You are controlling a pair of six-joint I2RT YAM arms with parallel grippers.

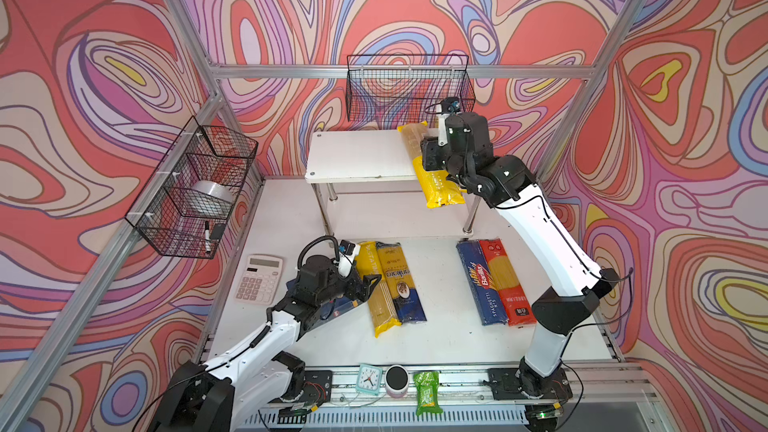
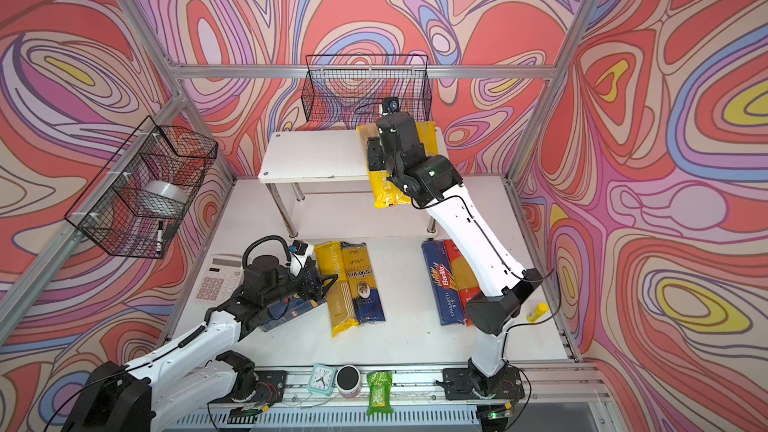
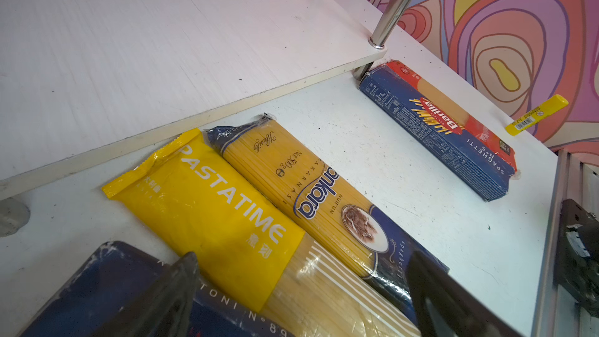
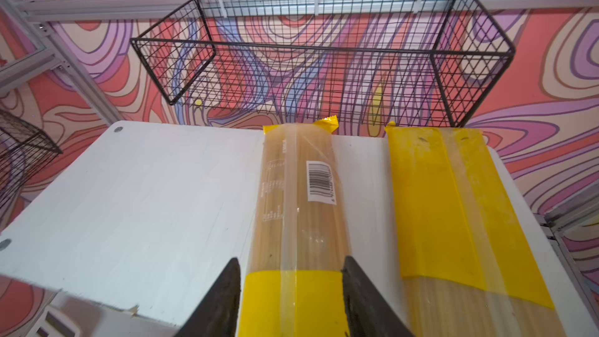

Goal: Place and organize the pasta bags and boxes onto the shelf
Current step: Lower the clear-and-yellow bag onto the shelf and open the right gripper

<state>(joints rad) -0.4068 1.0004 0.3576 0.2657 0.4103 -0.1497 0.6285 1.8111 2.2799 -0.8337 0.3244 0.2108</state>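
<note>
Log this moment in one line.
left claw: open above Pastatime bag, rigatoni box | right claw: astride barcoded spaghetti bag on shelf top board, grip unclear | second yellow-and-clear bag: alongside, apart

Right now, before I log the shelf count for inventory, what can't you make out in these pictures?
- Rigatoni box: left arm covers it in both top views; left wrist view's edge cuts it off.
- Second yellow-and-clear bag: right arm covers most of it in both top views.
- Right gripper: straddles the barcode bag; contact unclear.
</note>
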